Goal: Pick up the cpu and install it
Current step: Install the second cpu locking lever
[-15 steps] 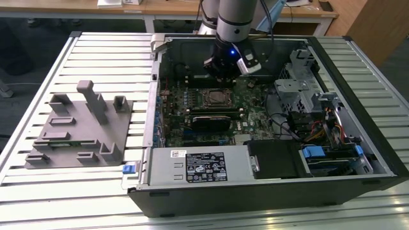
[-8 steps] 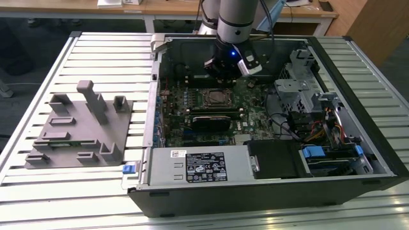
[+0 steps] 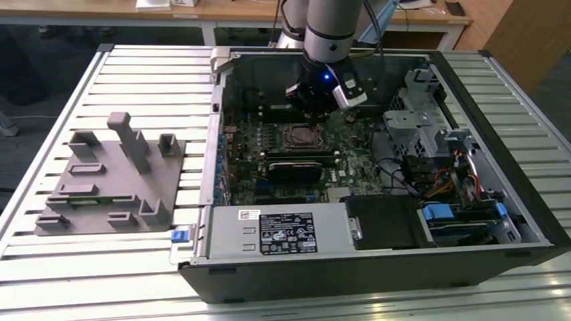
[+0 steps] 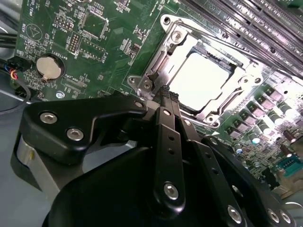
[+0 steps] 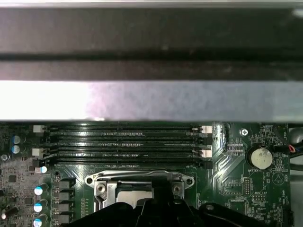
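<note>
The cpu (image 4: 203, 80) lies flat in the motherboard socket (image 3: 301, 137), its shiny silver-white top framed by the metal socket bracket (image 4: 163, 52). A corner of the cpu (image 5: 132, 196) also peeks out behind the black fingers in the first wrist view. My gripper (image 4: 166, 94) hangs just above the socket's edge, fingers pressed together with nothing between them, the tips beside the bracket's corner. In the exterior view the gripper (image 3: 314, 115) reaches down into the open computer case (image 3: 499, 221), just behind the socket.
A grey tray with upright blocks (image 3: 107, 180) lies at the exterior view's left on the slatted table. Inside the case are memory slots (image 5: 128, 142), a coin battery (image 4: 49, 68), a drive cage (image 3: 419, 127) and a power supply (image 3: 285, 231).
</note>
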You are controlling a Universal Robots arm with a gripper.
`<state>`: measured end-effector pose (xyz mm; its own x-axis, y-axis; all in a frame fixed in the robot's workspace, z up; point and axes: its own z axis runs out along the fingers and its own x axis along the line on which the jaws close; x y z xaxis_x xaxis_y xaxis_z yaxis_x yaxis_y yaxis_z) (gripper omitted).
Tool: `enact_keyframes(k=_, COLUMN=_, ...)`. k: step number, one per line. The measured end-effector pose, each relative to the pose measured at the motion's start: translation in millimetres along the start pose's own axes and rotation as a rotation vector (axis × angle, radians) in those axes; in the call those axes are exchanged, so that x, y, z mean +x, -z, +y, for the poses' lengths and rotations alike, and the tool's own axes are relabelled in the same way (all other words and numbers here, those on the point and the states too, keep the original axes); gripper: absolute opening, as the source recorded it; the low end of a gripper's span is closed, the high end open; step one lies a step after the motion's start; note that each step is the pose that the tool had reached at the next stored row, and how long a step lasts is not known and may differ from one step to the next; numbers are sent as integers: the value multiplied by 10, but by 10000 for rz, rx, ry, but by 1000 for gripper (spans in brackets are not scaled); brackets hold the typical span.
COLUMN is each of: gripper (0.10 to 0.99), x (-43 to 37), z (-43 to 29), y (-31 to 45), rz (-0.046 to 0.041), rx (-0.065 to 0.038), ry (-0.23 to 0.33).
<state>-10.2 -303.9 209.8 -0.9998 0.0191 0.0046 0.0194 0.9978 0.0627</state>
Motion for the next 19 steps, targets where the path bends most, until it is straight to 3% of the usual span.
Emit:
enact_keyframes(k=5, gripper=106, x=0, z=-1, y=52, rz=0, rx=-8, ry=1)
enact_keyframes(k=14, gripper=106, x=0, z=12, y=337, rz=0, rx=-10, ry=2)
enact_keyframes(k=19, gripper=106, x=0, z=-61, y=353, rz=1, rx=-9, ry=1)
